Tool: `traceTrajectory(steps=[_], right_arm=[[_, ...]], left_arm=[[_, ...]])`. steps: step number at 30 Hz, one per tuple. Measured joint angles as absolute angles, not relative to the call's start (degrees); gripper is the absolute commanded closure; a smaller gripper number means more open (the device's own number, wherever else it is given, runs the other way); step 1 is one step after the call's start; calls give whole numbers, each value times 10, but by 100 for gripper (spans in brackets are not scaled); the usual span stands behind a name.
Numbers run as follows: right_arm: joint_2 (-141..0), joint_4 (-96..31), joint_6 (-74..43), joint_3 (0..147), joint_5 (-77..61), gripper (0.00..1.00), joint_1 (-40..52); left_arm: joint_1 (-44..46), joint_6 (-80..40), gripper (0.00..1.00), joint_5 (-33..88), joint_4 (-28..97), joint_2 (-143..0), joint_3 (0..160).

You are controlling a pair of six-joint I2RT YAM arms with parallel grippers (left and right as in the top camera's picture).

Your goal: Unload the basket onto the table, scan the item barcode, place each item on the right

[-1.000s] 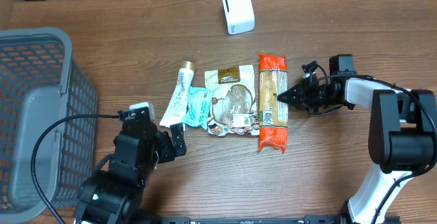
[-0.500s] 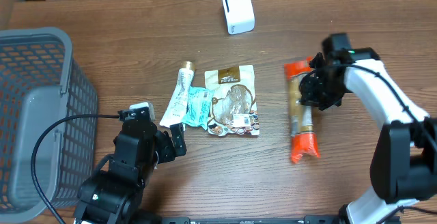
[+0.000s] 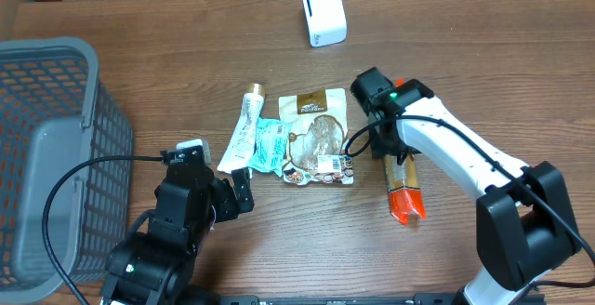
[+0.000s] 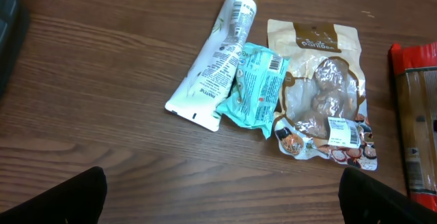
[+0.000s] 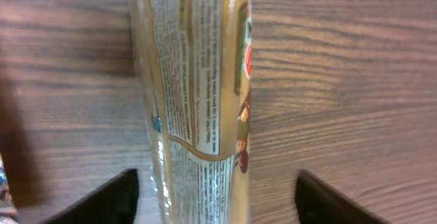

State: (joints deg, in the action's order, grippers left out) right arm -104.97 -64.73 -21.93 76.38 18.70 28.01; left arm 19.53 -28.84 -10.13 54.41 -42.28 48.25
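Item: long pasta packet (image 3: 402, 182), clear film with orange ends, flat on the wooden table (image 3: 483, 72), right of centre. It runs roughly toward and away from the robot. The near orange end is exposed; the far end is hidden under the right arm's wrist in the overhead view.

Right gripper (image 5: 215, 183): directly above the packet's upper part. In the wrist view the packet runs straight up the frame between the two fingers (image 5: 102, 197), printed text panel facing the camera. Jaws spread, one on each side of the packet, with a strip of bare wood showing between each finger and the film. Not pinching it. Whether the fingertips touch the table cannot be told.

Left gripper (image 4: 222, 183): jaws spread wide, holding nothing, high over bare table on the near left side, well apart from the packet.

Surroundings:
- brown snack pouch (image 3: 318, 138) just left of the packet, close to the right wrist
- teal sachet (image 3: 271, 144) overlapping the pouch's left edge
- white tube (image 3: 244, 128) under the sachet's left side, gold cap pointing away
- white scanner (image 3: 323, 13) upright at the far edge, well apart from the packet
- grey mesh basket (image 3: 88, 72) at far left
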Motion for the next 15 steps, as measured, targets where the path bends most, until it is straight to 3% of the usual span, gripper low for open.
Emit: traceTrajectory(steps=[5,15], right_arm=[[-1050,-662,-194,764,128,4,258],[-1050,-637,-124,718,-3,7,196]], left_arm=[[195,-288,1,-101,544,-423,482],[195,-288,0,-101,544,-423,482]])
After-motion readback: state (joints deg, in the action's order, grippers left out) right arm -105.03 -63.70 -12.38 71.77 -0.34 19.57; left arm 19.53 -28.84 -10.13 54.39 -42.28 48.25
